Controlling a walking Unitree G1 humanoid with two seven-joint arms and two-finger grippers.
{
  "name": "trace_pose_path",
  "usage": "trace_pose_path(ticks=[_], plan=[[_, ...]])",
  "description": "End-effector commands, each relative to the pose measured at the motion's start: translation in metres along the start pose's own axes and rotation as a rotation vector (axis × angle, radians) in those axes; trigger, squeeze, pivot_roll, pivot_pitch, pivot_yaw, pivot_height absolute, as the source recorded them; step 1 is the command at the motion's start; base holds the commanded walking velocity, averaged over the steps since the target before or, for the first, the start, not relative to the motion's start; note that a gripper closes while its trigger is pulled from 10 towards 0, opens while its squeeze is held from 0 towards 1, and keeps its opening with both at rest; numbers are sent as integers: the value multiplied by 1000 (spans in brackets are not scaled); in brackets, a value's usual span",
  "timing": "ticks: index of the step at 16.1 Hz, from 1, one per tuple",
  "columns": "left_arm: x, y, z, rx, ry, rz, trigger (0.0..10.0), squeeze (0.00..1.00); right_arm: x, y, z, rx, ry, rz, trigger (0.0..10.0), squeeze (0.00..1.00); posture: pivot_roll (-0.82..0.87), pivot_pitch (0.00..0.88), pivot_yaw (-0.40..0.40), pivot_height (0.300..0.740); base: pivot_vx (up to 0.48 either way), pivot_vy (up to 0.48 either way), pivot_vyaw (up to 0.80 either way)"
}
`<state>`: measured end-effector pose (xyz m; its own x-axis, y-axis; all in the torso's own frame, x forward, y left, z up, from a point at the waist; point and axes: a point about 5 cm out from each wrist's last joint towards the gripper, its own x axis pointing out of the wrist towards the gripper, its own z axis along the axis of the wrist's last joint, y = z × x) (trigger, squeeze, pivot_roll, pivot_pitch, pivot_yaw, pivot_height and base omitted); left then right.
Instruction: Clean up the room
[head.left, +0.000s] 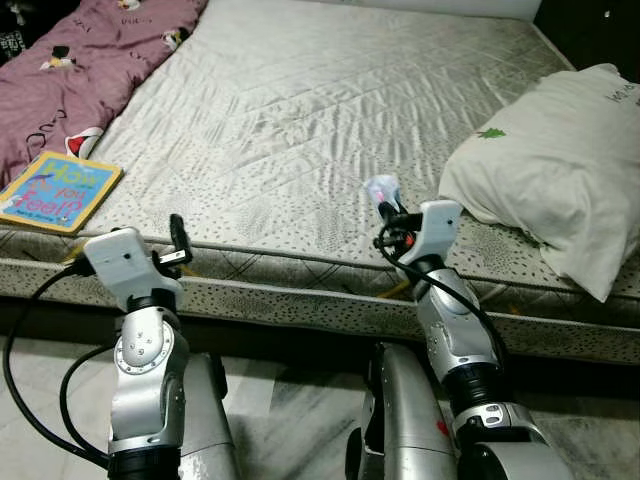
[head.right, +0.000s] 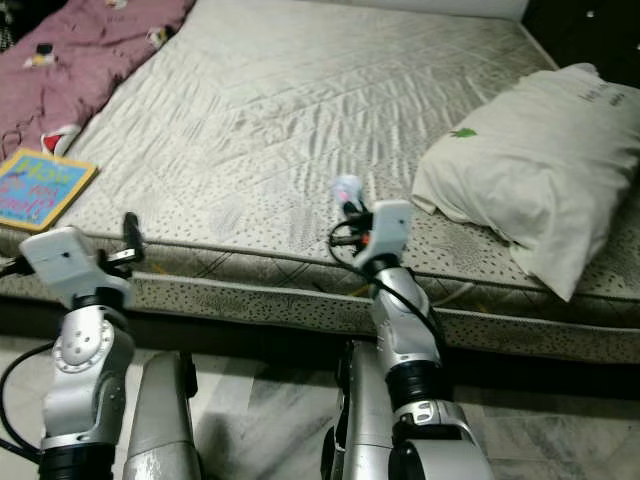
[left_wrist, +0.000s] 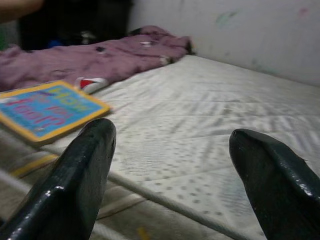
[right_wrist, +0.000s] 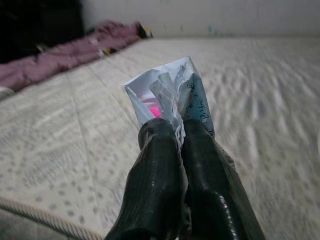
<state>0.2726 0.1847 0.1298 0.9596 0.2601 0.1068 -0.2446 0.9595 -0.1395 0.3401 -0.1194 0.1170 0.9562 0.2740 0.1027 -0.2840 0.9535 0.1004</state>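
Mattress (head.left: 330, 110) — pillow (head.left: 560, 160), book (head.left: 60, 190), blanket (head.left: 70, 70) around

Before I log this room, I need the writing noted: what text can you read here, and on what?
"How do you feel?" as best it reads, on the blue and yellow book on the mattress edge.
Dark writing on the pillow: too small to read.
Handwriting on the crumpled paper in the right gripper: blurred, unreadable.
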Motion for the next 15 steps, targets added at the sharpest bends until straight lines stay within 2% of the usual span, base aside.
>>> trace_pose_path(ticks=[1,3,6,11,15], plan=[[0,-4,-1,4,9,-23,10000,0,7,6,12,-22,-43,26,10000,0,84,0,-32,489,0,0,0],[1,-4,2,10,-8,-19,10000,0,16,19,18,-12,-54,51,10000,0,102,0,-40,513,0,0,0],[-2,8,-2,10,7,33,10000,0,12,30,23,4,-56,73,10000,0,102,0,-52,553,0,0,0],[4,3,0,23,9,-8,10000,0,13,31,22,-12,-51,66,10000,0,94,0,-39,621,0,0,0],[3,-2,0,32,4,-43,10000,0,13,29,24,-23,-41,54,10000,0,104,0,-40,665,0,0,0]])
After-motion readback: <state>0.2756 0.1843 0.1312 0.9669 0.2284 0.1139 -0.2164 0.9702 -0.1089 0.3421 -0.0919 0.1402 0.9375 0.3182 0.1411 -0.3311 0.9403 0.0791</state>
